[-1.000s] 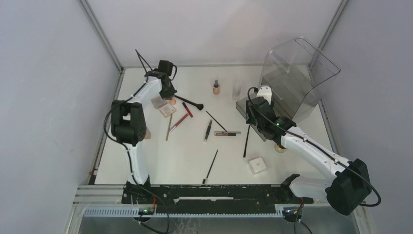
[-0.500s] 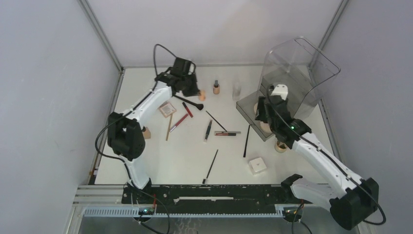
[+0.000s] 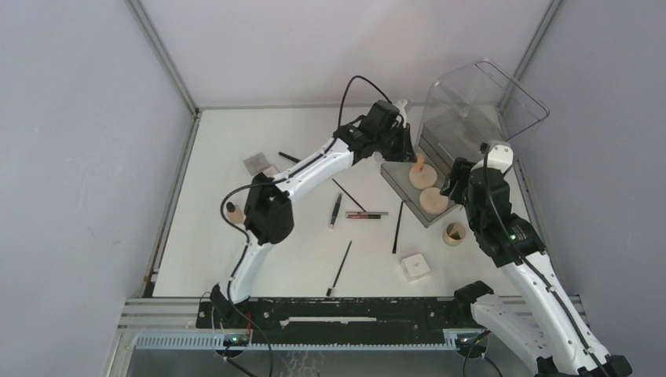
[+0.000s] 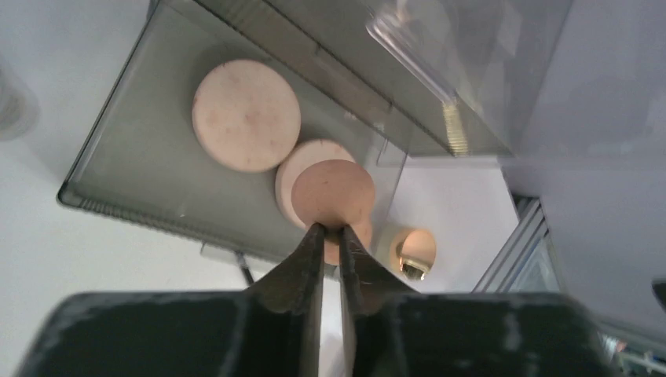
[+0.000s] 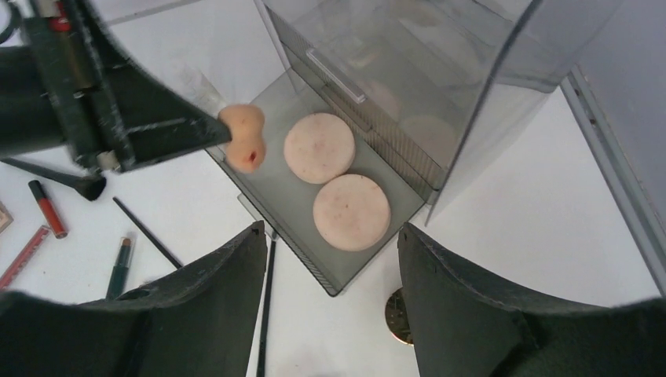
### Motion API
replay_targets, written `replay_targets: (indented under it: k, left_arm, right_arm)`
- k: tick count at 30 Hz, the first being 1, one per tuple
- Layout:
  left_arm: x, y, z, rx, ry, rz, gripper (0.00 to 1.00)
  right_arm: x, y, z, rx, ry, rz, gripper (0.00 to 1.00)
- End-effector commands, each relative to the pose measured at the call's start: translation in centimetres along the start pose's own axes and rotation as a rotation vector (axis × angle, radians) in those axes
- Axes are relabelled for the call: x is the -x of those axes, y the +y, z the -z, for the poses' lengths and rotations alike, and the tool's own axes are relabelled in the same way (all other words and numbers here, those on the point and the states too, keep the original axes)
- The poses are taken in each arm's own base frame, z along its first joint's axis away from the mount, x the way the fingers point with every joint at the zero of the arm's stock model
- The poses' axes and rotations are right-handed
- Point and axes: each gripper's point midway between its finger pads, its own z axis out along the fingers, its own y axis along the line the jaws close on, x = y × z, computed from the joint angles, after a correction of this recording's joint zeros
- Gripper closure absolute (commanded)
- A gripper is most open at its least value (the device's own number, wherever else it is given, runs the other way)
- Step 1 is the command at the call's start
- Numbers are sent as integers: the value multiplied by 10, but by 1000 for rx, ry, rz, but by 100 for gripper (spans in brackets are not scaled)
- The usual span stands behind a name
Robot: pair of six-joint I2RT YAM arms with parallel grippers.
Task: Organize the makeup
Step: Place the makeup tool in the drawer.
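While the left arm (image 3: 314, 165) lies stretched far right, the left gripper (image 4: 330, 229) pinches a tan sponge (image 5: 243, 145) above the drawer (image 5: 263, 177) holding two round puffs (image 5: 320, 148). The right gripper (image 5: 331, 233) hangs nearby, jaws wide.

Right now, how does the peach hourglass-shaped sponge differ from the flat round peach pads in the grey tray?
The sponge is waisted and plump; the pads are flat discs. The sponge is pinched in the left gripper above the tray; the pads lie loose on its floor. Both are peach.

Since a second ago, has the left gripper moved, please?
Yes. The left gripper, holding a sponge, swung right, from the compact to over the grey drawer.
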Motion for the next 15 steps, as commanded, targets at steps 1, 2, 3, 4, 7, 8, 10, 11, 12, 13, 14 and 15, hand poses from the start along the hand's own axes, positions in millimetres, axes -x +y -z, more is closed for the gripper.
replay_targets:
  k: [1, 2, 3, 4, 7, 8, 10, 11, 12, 13, 14, 15]
  left_arm:
    - [47, 0, -17, -5, -137, 50, 48]
    - [49, 4, -19, 13, -147, 50, 28]
    - [52, 6, -17, 31, -156, 41, 17]
    - [53, 7, -14, 45, -162, 29, 9]
    - [65, 8, 11, 95, -206, -26, 7]
    - [68, 12, 21, 124, -225, -43, 8]
    - [78, 16, 48, 165, -266, -72, 12]
    - [82, 20, 62, 189, -283, -81, 13]
    - [86, 32, 77, 224, -298, -85, 13]
    - [88, 44, 90, 268, -313, -84, 13]
    - [89, 59, 103, 306, -321, -79, 12]
    - [83, 79, 112, 354, -313, -70, 11]
  right_arm:
    - [-3, -12, 10, -33, 5, -11, 31]
    - [-3, -14, 11, -36, 6, -13, 31]
    - [-4, -15, 12, -38, 9, -12, 31]
    - [-4, -16, 13, -41, 8, -15, 31]
    - [-5, -17, 13, -44, 12, -15, 31]
    - [-5, -16, 13, -43, 12, -17, 31]
    - [-5, -14, 11, -37, 15, -18, 31]
    - [-6, -12, 9, -33, 18, -21, 31]
    - [-7, -11, 7, -29, 22, -22, 31]
    - [-7, -9, 6, -25, 28, -24, 31]
    - [-9, -7, 4, -21, 32, -26, 31]
    - [-10, -5, 3, -13, 35, -27, 31]
